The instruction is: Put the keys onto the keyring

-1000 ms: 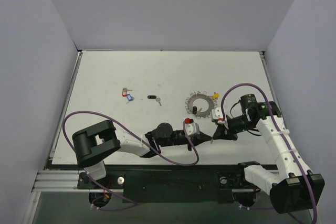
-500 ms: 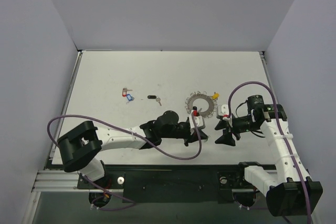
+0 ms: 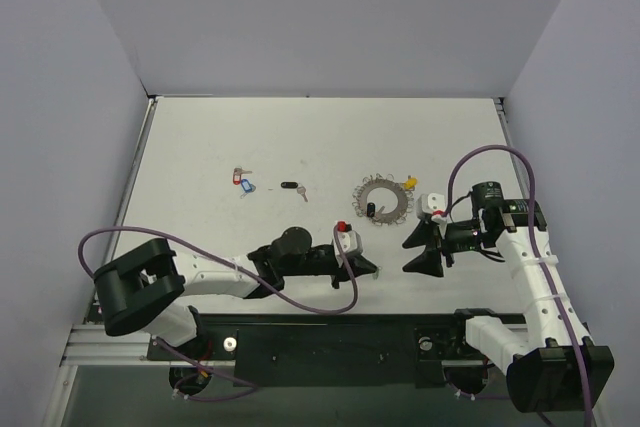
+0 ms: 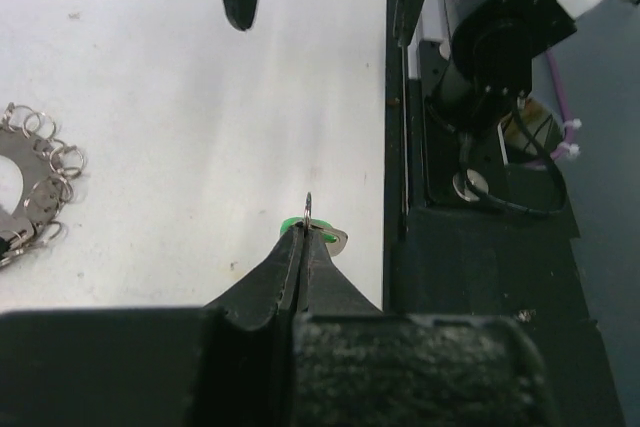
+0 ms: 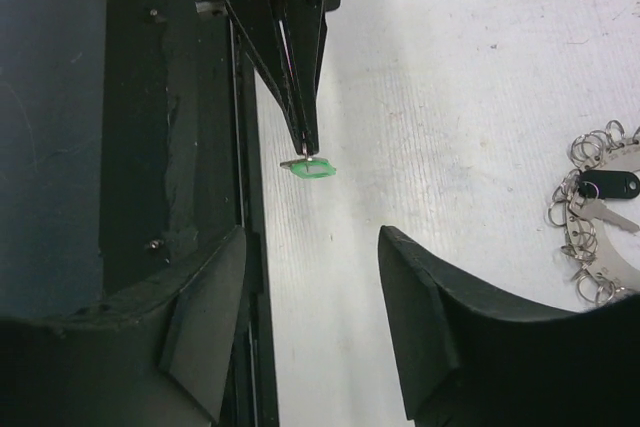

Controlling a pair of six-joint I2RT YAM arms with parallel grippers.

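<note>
My left gripper [image 4: 303, 232] is shut on the small ring of a green-headed key [image 4: 320, 236], which it holds well above the table near the front edge. The same key [image 5: 312, 168] hangs from the left fingertips [image 5: 300, 107] in the right wrist view. My right gripper [image 5: 312, 237] is open and empty, facing the key a short way off. In the top view the left gripper [image 3: 372, 268] and right gripper [image 3: 413, 256] point at each other. The keyring [image 3: 382, 199] lies flat behind them with a yellow tag [image 3: 410, 183] and a black-tagged key [image 5: 608, 187] on it.
Red and blue tagged keys [image 3: 241, 181] and a black-headed key [image 3: 293, 187] lie loose at mid-left of the table. The black front rail [image 4: 470, 287] runs right beside the held key. The keyring's loop fringe [image 4: 40, 162] shows at the left edge of the left wrist view.
My left gripper has drawn back slightly to the left, still holding the key. My right gripper has risen slightly and opened.
</note>
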